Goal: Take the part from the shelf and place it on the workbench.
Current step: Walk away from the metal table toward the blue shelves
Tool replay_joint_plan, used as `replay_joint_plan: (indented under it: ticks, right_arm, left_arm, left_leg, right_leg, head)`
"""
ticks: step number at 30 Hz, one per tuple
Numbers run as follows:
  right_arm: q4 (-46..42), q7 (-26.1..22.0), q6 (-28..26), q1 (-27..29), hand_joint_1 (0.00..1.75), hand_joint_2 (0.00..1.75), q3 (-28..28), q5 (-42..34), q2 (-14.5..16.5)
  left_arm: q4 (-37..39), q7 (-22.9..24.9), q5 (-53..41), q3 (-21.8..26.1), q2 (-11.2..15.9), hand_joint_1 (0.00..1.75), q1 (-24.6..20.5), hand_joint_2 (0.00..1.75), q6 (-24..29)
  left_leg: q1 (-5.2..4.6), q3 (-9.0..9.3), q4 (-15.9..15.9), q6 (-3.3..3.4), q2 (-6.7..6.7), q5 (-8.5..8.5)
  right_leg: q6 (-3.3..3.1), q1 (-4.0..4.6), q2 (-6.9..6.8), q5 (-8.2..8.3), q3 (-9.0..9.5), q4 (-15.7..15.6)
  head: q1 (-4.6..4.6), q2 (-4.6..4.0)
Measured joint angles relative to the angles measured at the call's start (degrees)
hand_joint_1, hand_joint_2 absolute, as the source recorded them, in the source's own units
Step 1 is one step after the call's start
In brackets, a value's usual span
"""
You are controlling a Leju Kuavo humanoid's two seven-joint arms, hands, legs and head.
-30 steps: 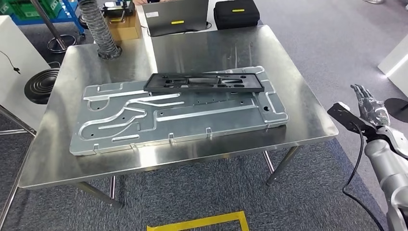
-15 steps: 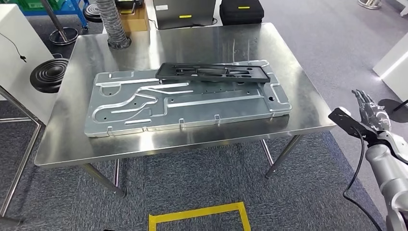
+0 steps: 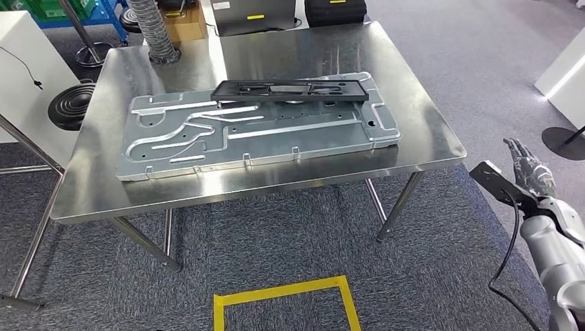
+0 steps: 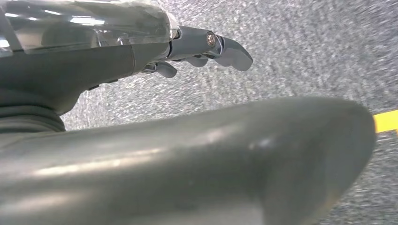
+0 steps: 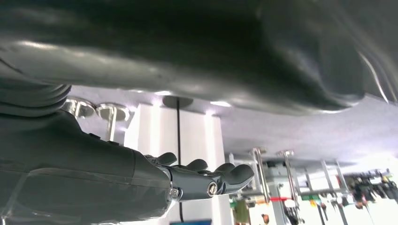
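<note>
On the workbench (image 3: 428, 148): black part (image 3: 290, 89) lies flat on the far edge of a big metal plate (image 3: 255, 131).
Feel: looks light, stiff, thin; hold its long edges.
Right hand (image 3: 528, 169): fingers apart, holding nothing.
Left hand (image 4: 197, 47): fingers loosely out, holding nothing.

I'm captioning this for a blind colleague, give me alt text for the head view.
A black frame-shaped part lies on a large grooved metal plate on a steel workbench. The robot's right hand hangs empty beside the bench, over grey carpet with yellow floor tape.
</note>
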Motion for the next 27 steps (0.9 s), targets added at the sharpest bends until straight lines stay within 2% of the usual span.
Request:
replay_joint_plan:
  ticks: [1, 2, 4, 5, 6, 8, 9, 10, 11, 13, 14, 15, 16, 17, 18, 19, 20, 21, 22, 24, 25, 26, 27]
  right_arm:
    - [0.1, 0.1, 0.0, 0.4, 0.0, 0.0, -0.3, 0.1, 0.2]
    - [0.2, 0.1, 0.0, 0.8, 0.0, 0.0, -0.7, 0.1, 0.3]
    - [0.4, 0.2, -0.1, 1.4, 0.0, 0.0, -1.4, 0.2, 0.4]
    - [0.5, 0.2, -0.1, 1.7, 0.0, 0.0, -1.8, 0.3, 0.5]
    - [0.6, 0.2, -0.2, 1.9, 0.0, 0.0, -2.2, 0.3, 0.6]
    - [0.8, 0.3, -0.2, 2.4, 0.0, 0.0, -2.9, 0.5, 0.7]
    - [0.9, 0.3, -0.2, 2.8, 0.0, 0.0, -3.3, 0.5, 0.8]
    - [1.0, 0.3, -0.2, 3.1, 0.0, 0.0, -3.6, 0.5, 0.8]
    - [1.1, 0.3, -0.2, 3.3, 0.0, 0.0, -3.9, 0.5, 0.8]
    - [1.4, 0.4, -0.2, 3.7, 0.0, 0.0, -4.3, 0.5, 0.9]
    - [1.6, 0.5, -0.2, 4.0, 0.0, 0.0, -4.5, 0.5, 1.0]
    - [1.8, 0.5, -0.2, 4.4, 0.0, 0.0, -4.6, 0.5, 1.2]
    - [2.0, 0.6, -0.2, 4.8, 0.0, 0.0, -4.8, 0.5, 1.4]
    - [2.1, 0.7, -0.2, 5.1, 0.0, 0.0, -5.0, 0.5, 1.6]
    - [2.3, 0.7, -0.2, 5.4, 0.0, 0.0, -5.2, 0.4, 1.9]
    - [2.4, 0.7, -0.3, 5.6, 0.0, 0.0, -5.5, 0.3, 2.2]
    - [2.5, 0.7, -0.3, 6.0, 0.0, 0.0, -5.7, 0.3, 2.5]
    - [2.6, 0.8, -0.3, 6.3, 0.0, 0.0, -6.0, 0.2, 2.8]
    - [2.8, 0.9, -0.3, 6.6, 0.0, 0.0, -6.2, 0.2, 3.1]
    - [3.1, 1.3, -0.1, 7.1, 0.0, 0.0, -6.5, 0.3, 3.7]
    - [3.3, 1.4, -0.1, 7.2, 0.0, 0.0, -6.6, 0.3, 4.0]
    - [3.5, 1.4, -0.1, 7.3, 0.0, 0.0, -6.7, 0.4, 4.3]
    - [3.6, 1.5, -0.1, 7.4, 0.0, 0.0, -6.8, 0.4, 4.5]
  left_arm:
    - [0.0, 0.0, 0.0, 0.0, 0.0, 0.0, 0.0, 0.0, 0.0]
    - [0.0, 0.0, 0.0, 0.0, 0.0, 0.0, 0.0, 0.0, 0.0]
    - [0.0, 0.0, 0.0, 0.0, 0.1, 0.0, -0.1, 0.0, 0.0]
    - [0.0, 0.0, 0.0, 0.0, 0.2, 0.0, -0.1, 0.0, 0.0]
    - [0.0, 0.0, 0.0, 0.0, 0.2, 0.0, -0.1, 0.0, 0.0]
    - [0.0, 0.0, 0.0, 0.0, 0.3, 0.0, -0.1, 0.0, 0.1]
    - [0.0, 0.0, 0.0, 0.0, 0.2, 0.0, -0.1, 0.0, 0.1]
    - [0.0, 0.0, 0.0, 0.0, 0.2, 0.0, -0.1, 0.0, 0.1]
    - [0.0, 0.0, 0.0, 0.0, 0.2, 0.0, -0.2, 0.0, 0.2]
    - [0.0, 0.0, 0.0, 0.0, 0.2, 0.0, -0.1, 0.0, 0.2]
    - [0.0, 0.0, 0.0, 0.0, 0.3, 0.0, -0.1, 0.0, 0.2]
    - [0.0, 0.0, 0.0, 0.0, 0.3, 0.0, -0.1, 0.0, 0.2]
    - [0.0, 0.0, 0.0, 0.0, 0.3, 0.0, -0.1, 0.0, 0.2]
    - [0.0, 0.0, 0.1, 0.0, 0.3, 0.0, 0.0, 0.0, 0.2]
    - [0.0, 0.0, 0.2, 0.0, 0.3, 0.0, 0.0, 0.0, 0.2]
    - [0.0, 0.0, 0.3, 0.0, 0.3, 0.0, 0.0, 0.0, 0.2]
    - [0.0, 0.0, 0.3, 0.0, 0.3, 0.0, -0.1, 0.0, 0.2]
    - [0.0, -0.1, 0.4, 0.0, 0.3, 0.0, -0.1, 0.0, 0.3]
    - [0.0, -0.1, 0.5, 0.0, 0.3, 0.0, -0.1, 0.0, 0.3]
    - [0.0, -0.1, 0.5, 0.0, 0.3, 0.0, 0.0, 0.0, 0.3]
    - [0.0, -0.1, 0.5, 0.0, 0.3, 0.0, 0.0, 0.0, 0.4]
    - [0.0, -0.1, 0.5, 0.0, 0.3, 0.0, 0.1, 0.0, 0.4]
    - [0.0, -0.2, 0.5, 0.0, 0.3, 0.0, 0.1, 0.0, 0.4]
  left_leg:
    - [0.0, 1.14, -0.6, 0.07, 0.0, 0.78]
    - [-0.01, 3.31, -3.4, 0.26, -0.01, 2.2]
    - [-0.18, 8.92, -11.8, 0.89, -0.05, 4.18]
    - [-0.3, 10.78, -14.8, 1.18, -0.07, 4.58]
    - [-0.46, 11.71, -16.6, 1.43, -0.08, 4.59]
    - [-0.6, 11.45, -17.2, 1.99, -0.05, 5.18]
    - [-0.55, 11.25, -17.5, 2.37, 0.03, 5.68]
    - [-0.44, 10.93, -17.8, 2.8, 0.12, 6.33]
    - [-0.32, 10.48, -18.0, 3.12, 0.22, 7.03]
    - [-0.34, 9.18, -18.0, 3.42, 0.35, 8.14]
    - [-0.38, 8.44, -17.9, 3.41, 0.37, 8.61]
    - [-0.41, 7.69, -17.8, 3.38, 0.37, 9.06]
    - [-0.41, 6.96, -17.6, 3.29, 0.37, 9.47]
    - [-0.4, 6.28, -17.4, 3.17, 0.37, 9.82]
    - [-0.4, 5.71, -17.1, 3.0, 0.37, 10.11]
    - [-0.45, 5.22, -16.8, 2.76, 0.36, 10.37]
    - [-0.5, 4.92, -16.6, 2.47, 0.37, 10.62]
    - [-0.53, 4.75, -16.5, 2.15, 0.37, 10.87]
    - [-0.53, 4.65, -16.5, 1.81, 0.38, 11.17]
    - [-0.49, 4.43, -16.4, 1.11, 0.35, 11.47]
    - [-0.46, 4.03, -15.8, 0.78, 0.29, 10.69]
    - [-0.44, 3.29, -14.0, 0.5, 0.23, 8.96]
    - [-0.35, 2.22, -11.0, 0.28, 0.18, 6.35]
  right_leg:
    - [0.06, 0.08, 0.01, 0.44, -0.61, 0.1]
    - [0.16, 0.14, 0.03, 0.84, -1.16, 0.1]
    - [0.52, 0.24, 0.05, 1.6, -2.03, 0.3]
    - [0.79, 0.24, 0.05, 1.98, -2.26, 0.3]
    - [1.13, 0.21, 0.05, 2.36, -2.41, 0.3]
    - [1.91, 0.14, 0.07, 3.12, -2.44, 0.0]
    - [2.26, 0.06, 0.12, 2.98, -2.62, 0.1]
    - [2.56, 0.0, 0.17, 1.91, -3.08, 1.0]
    - [2.83, -0.09, 0.22, -0.07, -3.88, 2.9]
    - [3.29, -0.31, 0.25, -5.46, -6.2, 9.9]
    - [3.51, -0.4, 0.25, -7.22, -7.07, 13.5]
    - [3.66, -0.47, 0.25, -7.79, -7.23, 15.8]
    - [3.74, -0.52, 0.24, -7.2, -6.33, 16.0]
    - [3.74, -0.55, 0.23, -5.87, -4.25, 13.9]
    - [3.64, -0.58, 0.21, -4.65, -1.32, 10.0]
    - [3.43, -0.52, 0.19, -4.23, 1.61, 5.7]
    - [3.1, -0.35, 0.2, -4.09, 3.74, 2.4]
    - [2.73, -0.16, 0.23, -4.39, 4.91, 0.4]
    - [2.34, 0.07, 0.28, -4.57, 5.12, -0.2]
    - [1.54, 0.06, 0.25, -3.84, 4.65, -0.5]
    - [1.09, -0.06, 0.2, -3.34, 4.3, -0.6]
    - [0.69, -0.21, 0.13, -2.79, 3.85, -0.8]
    - [0.43, -0.27, 0.06, -2.25, 3.32, -0.8]
  head:
    - [0.0, 0.0]
    - [0.0, 0.01]
    - [0.0, 0.01]
    - [0.0, 0.01]
    - [0.0, 0.01]
    - [0.01, 0.02]
    - [0.01, 0.02]
    - [0.01, 0.02]
    - [0.01, 0.01]
    - [0.01, 0.0]
    - [0.01, 0.0]
    - [0.01, 0.0]
    - [0.01, 0.0]
    - [0.01, 0.01]
    - [0.0, 0.01]
    - [0.0, 0.01]
    - [-0.01, 0.01]
    - [-0.01, 0.01]
    - [0.0, 0.01]
    - [0.0, 0.0]
    - [0.0, 0.01]
    - [0.0, 0.01]
    - [0.0, 0.01]
